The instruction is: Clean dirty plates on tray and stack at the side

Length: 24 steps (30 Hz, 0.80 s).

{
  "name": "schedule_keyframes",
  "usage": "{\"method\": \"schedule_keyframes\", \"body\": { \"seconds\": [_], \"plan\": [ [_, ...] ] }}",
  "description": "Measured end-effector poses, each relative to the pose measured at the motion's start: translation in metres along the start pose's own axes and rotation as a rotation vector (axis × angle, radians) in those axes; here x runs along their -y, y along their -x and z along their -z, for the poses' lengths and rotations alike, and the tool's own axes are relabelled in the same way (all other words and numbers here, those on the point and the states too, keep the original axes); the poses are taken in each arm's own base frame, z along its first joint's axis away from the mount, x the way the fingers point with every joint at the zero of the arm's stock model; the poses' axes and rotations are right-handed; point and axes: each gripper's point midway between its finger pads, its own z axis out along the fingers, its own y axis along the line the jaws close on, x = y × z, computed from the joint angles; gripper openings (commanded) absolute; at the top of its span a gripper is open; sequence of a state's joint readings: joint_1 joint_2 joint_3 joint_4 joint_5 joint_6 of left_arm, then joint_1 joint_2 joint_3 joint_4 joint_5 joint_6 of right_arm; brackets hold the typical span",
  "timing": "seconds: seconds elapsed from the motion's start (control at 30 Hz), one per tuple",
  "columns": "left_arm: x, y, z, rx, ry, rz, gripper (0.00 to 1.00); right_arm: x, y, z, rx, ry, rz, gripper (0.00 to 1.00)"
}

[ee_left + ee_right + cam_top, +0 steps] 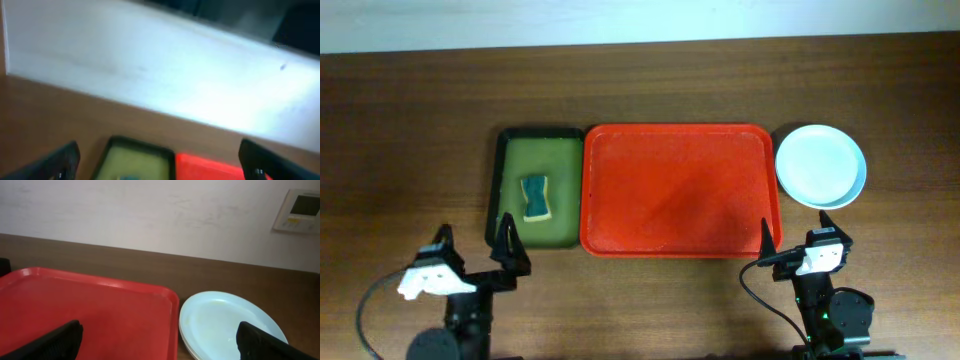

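The red tray lies at the table's middle with nothing on it; it also shows in the right wrist view and the left wrist view. The plates sit stacked on the table right of the tray, pale blue on top, also in the right wrist view. My left gripper is open and empty near the front edge, below the green tray. My right gripper is open and empty, near the red tray's front right corner and the plate stack.
A dark green tray lies left of the red tray and holds a sponge. The green tray also shows in the left wrist view. A white wall runs behind the table.
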State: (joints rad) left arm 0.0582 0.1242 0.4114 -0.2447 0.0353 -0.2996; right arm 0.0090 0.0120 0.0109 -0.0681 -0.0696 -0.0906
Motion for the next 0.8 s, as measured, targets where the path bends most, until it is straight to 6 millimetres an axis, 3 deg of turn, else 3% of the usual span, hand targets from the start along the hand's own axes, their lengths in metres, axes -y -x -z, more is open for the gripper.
{"method": "schedule_keyframes", "body": {
  "seconds": [0.07,0.13,0.2,0.3,0.33,0.43,0.8],
  "plan": [
    [0.012,0.028,0.004,0.253,-0.096,-0.011,0.99,0.0,0.0,0.0,0.0,0.0,0.0,0.99],
    [0.014,0.033,0.009,0.373,-0.138,-0.018,0.99,0.0,0.0,0.0,0.0,0.0,0.0,0.99],
    [0.006,0.002,-0.002,0.323,-0.13,-0.017,0.99,0.0,0.0,0.0,0.0,0.0,0.0,0.99],
    [-0.013,-0.06,-0.018,0.132,-0.079,-0.008,0.99,0.0,0.0,0.0,0.0,0.0,0.0,0.99],
    [-0.015,-0.067,-0.019,0.101,-0.069,-0.006,1.0,0.0,0.0,0.0,0.0,0.0,0.0,0.99],
    [-0.031,-0.123,-0.019,-0.123,-0.002,0.001,0.99,0.0,0.0,0.0,0.0,0.0,0.0,0.99],
    [-0.023,-0.125,-0.019,-0.126,-0.05,-0.304,0.99,0.0,0.0,0.0,0.0,0.0,0.0,0.99]
  ]
}}
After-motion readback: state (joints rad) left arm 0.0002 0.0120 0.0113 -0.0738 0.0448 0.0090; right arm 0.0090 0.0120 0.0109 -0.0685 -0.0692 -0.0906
